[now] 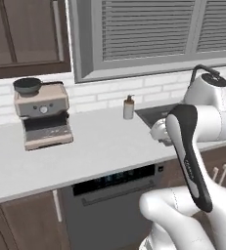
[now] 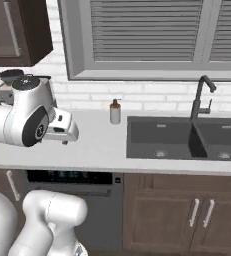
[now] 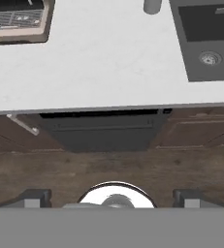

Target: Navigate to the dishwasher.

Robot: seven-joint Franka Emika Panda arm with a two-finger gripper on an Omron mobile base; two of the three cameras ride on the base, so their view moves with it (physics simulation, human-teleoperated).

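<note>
- Gripper (image 3: 111, 198) hangs over the floor in front of the cabinets, its two dark tips (image 3: 35, 197) wide apart at the bottom of the hand view, nothing between them.
- Dishwasher (image 1: 112, 207) sits right under the tabletop (image 1: 100, 146), straight ahead of the robot: a dark grey flat front facing out toward us.
- Its black control strip (image 2: 69, 177) runs along the top edge, and the long bar handle (image 1: 119, 191) lies horizontal just below it, running left to right along the cabinet line.
- From the hand view the dishwasher (image 3: 104, 131) is centred beneath the tabletop edge, brown wood cabinet doors (image 3: 196, 133) on either side.
- On the right base view the dishwasher (image 2: 99, 210) stands just left of the sink cabinet doors (image 2: 187, 210) with their vertical handles.
- Sink (image 2: 184, 137) is sunk into the tabletop to the right: two dark basins, each showing its drain and nothing else that I can make out.
- Black faucet (image 2: 201, 97) rises at the far edge of the sink.
- Soap dispenser (image 1: 128, 107) stands upright at the far side, by the sink's left corner.
- Coffee machine (image 1: 42, 114) sits well to the left on the tabletop, a dark bowl-shaped top (image 1: 27, 85) on it; what it holds I cannot tell.
- Shuttered window (image 2: 152, 37) spans the wall above.
</note>
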